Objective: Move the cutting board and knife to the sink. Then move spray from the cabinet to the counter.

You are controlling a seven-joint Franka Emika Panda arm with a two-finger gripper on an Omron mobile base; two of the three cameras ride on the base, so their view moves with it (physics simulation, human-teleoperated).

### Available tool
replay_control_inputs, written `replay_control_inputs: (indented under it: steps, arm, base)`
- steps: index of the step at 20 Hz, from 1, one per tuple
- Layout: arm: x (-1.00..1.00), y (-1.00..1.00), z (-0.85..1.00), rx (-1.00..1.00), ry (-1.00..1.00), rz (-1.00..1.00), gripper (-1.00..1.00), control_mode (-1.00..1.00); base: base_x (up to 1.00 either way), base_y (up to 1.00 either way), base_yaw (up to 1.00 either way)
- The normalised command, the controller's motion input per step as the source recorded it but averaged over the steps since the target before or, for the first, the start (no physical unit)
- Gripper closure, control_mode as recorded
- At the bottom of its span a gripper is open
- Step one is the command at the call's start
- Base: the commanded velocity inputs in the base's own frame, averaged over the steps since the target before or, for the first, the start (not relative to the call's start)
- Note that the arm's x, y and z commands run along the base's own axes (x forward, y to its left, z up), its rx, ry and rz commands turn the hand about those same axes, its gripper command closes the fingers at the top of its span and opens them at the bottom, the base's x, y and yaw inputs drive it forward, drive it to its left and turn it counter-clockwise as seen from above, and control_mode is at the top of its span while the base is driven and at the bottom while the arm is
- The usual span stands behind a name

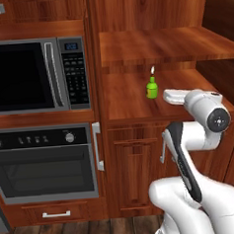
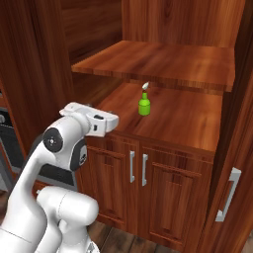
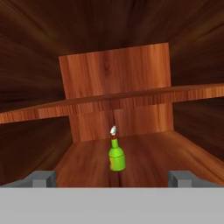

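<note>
The spray (image 1: pixel 152 87) (image 2: pixel 144 103) (image 3: pixel 116 155) is one small bright green bottle with a narrow neck, a whitish trigger nozzle on top and a red band just under it (in the hand view a yellowish patch shows low on its body). It stands upright on the lower shelf of the cabinet (image 1: pixel 141 152) (image 2: pixel 168 183) (image 3: pixel 113 70), inside the open niche, with a second wooden shelf above it. Nothing else sits on either shelf.

The gripper (image 1: pixel 173 96) (image 2: pixel 96 121) (image 3: pixel 112 180) hangs in front of the niche, just short of the shelf edge and apart from the spray. Its jaws stand wide, holding nothing: in the hand view the two fingertips (image 3: pixel 43 178) rise far apart at the bottom, with the bottle centred between them but farther back.

Below the niche the right base view shows two panelled doors with two slim silver handles side by side, and a third handle on a door further right. To the left of the cabinet, in the left base view, one microwave (image 1: pixel 37 75) sits above one oven (image 1: pixel 43 163), with a drawer beneath.
</note>
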Motion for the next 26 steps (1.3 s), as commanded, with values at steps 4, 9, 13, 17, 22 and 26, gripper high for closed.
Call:
replay_control_inputs:
  steps: [4, 9, 13, 17, 22, 26]
  arm:
    - [0.24, 0.0, -0.06, 0.0, -0.02, 0.0, -1.0, -1.0]
    - [0.28, 0.0, -0.05, 0.0, -0.01, 0.0, -1.0, -1.0]
    - [0.31, 0.0, -0.07, 0.0, -0.01, 0.0, -1.0, -1.0]
    - [0.3, 0.0, -0.06, 0.0, 0.0, 0.0, -1.0, -1.0]
    - [0.15, -0.15, -0.01, 0.0, 0.0, 0.0, -1.0, -1.0]
    - [0.08, -0.29, 0.0, 0.02, 0.0, 0.0, -1.0, -1.0]
  base:
    - [0.0, 0.0, 0.0]
    - [0.0, 0.0, 0.0]
    - [0.0, 0.0, 0.0]
    - [0.0, 0.0, 0.0]
    - [0.0, 0.0, 0.0]
    - [0.0, 0.0, 0.0]
